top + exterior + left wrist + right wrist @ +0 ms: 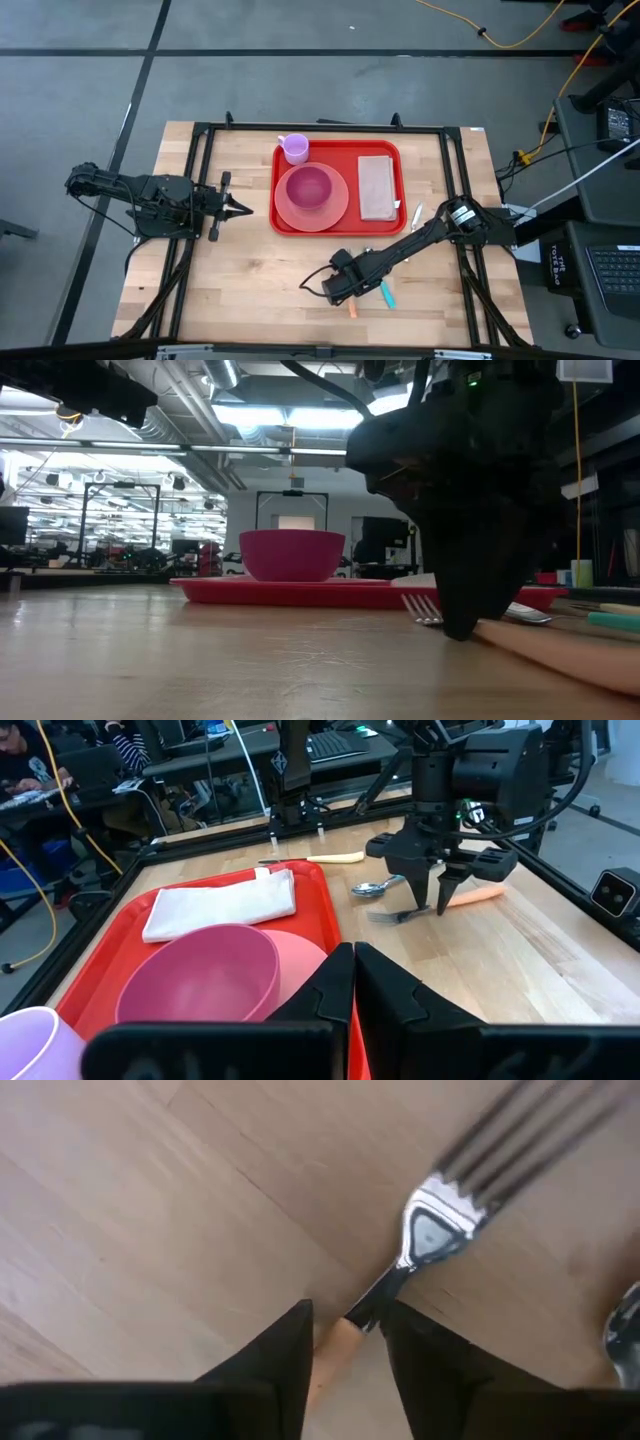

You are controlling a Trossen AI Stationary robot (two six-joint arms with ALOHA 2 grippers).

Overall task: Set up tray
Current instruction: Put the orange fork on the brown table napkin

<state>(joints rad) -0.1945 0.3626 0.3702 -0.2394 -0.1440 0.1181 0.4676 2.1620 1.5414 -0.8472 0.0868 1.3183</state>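
Observation:
The red tray (358, 222) lies in the middle of the table and carries a pink plate (335, 212) with a magenta bowl (309, 187) on it and a folded napkin (377, 186). A lilac cup (294, 149) stands at the tray's far left corner. My right gripper (345, 1335) stands over a fork (435, 1230) on the wood near the table's near edge, closing on it. My left gripper (238, 208) waits shut to the left of the tray, fingers pointing at it. My right gripper straddles the fork at the front end of its orange handle (335, 1345), just behind the metal neck. The fingers (415, 885) come from above, pointing down, and lie across the handle. The fork lies flat on the table, tines (425, 605) toward the tray.
A teal-handled spoon (387, 295) lies just right of the fork. A knife (415, 215) lies beside the tray's right rim. Black frame rails (460, 180) run along both table sides. Bare wood stretches to the left of the right gripper, in front of the tray.

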